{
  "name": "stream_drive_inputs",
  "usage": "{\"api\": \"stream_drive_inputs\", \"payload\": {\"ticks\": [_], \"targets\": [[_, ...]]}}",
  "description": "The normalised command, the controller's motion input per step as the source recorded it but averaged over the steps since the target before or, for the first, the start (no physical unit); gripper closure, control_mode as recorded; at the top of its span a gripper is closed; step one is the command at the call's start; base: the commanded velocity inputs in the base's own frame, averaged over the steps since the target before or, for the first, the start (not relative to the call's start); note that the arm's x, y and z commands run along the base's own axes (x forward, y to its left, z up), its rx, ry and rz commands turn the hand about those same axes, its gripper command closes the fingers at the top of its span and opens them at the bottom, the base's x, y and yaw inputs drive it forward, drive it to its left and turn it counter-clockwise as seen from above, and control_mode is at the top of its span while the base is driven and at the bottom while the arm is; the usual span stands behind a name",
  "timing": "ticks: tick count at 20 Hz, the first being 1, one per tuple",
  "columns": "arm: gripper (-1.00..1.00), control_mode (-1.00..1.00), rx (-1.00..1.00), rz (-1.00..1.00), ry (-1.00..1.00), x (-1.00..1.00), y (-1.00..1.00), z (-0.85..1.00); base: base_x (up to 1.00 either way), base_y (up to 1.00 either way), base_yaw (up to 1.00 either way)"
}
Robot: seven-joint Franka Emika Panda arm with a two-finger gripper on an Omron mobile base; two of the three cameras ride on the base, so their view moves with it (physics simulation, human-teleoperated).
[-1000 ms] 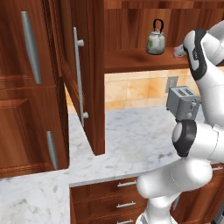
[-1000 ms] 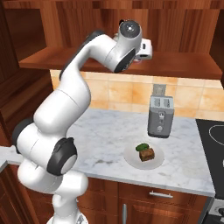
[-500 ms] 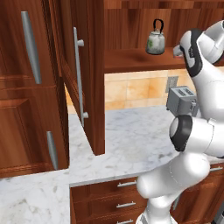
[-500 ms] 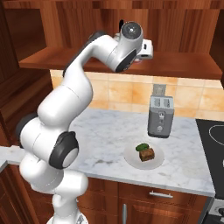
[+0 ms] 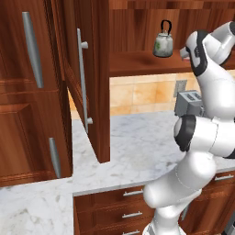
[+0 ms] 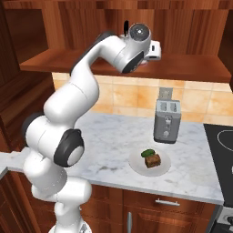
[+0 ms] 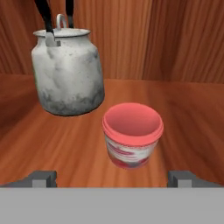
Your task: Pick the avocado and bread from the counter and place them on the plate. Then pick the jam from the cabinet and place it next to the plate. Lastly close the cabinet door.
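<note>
The jam [image 7: 132,135] is a small red-pink pot with a paler pink rim, an open top showing a pink inside, and a white band with red streaks around its side. It stands upright on the wooden shelf [image 7: 183,127] of the cabinet [image 5: 137,27], just beside the kettle [image 7: 66,70], to the kettle's right and a little nearer the hand camera, the two apart. The kettle is grey-white and mottled, with a black handle rising from its lid. The tool [image 7: 112,178] is released, its two dark fingertips [image 7: 41,178] spread wide, one on each side of the jam and short of it, gripping nothing.

The cabinet door [image 5: 89,78] stands swung out, its long silver bar handle [image 5: 82,82] upright. On the bench [image 6: 113,145] the plate [image 6: 136,161] lies in front of the toaster [image 6: 166,121]; on it sit the bread [image 6: 153,160], a brown chunk with darker crust, and the dark-green avocado [image 6: 147,153], touching behind it.
</note>
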Motion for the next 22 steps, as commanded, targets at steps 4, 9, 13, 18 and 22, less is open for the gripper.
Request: {"api": "stream_drive_inputs", "payload": {"ticks": [4,9,13,18,22], "targets": [[-1.0,-1.0,0.0,0.01,0.0,0.23,-0.08,-0.01,0.0,0.0,0.0],[-1.0,-1.0,0.0,0.0,0.0,0.21,-0.06,-0.01,0.0,0.0,0.0],[-1.0,-1.0,0.0,0.0,0.0,0.19,-0.05,-0.02,0.0,0.0,0.0],[-1.0,-1.0,0.0,0.0,0.0,0.14,-0.04,-0.04,0.0,0.0,0.0],[-1.0,-1.0,0.0,0.0,0.0,0.14,-0.06,-0.04,0.0,0.0,0.0]]}}
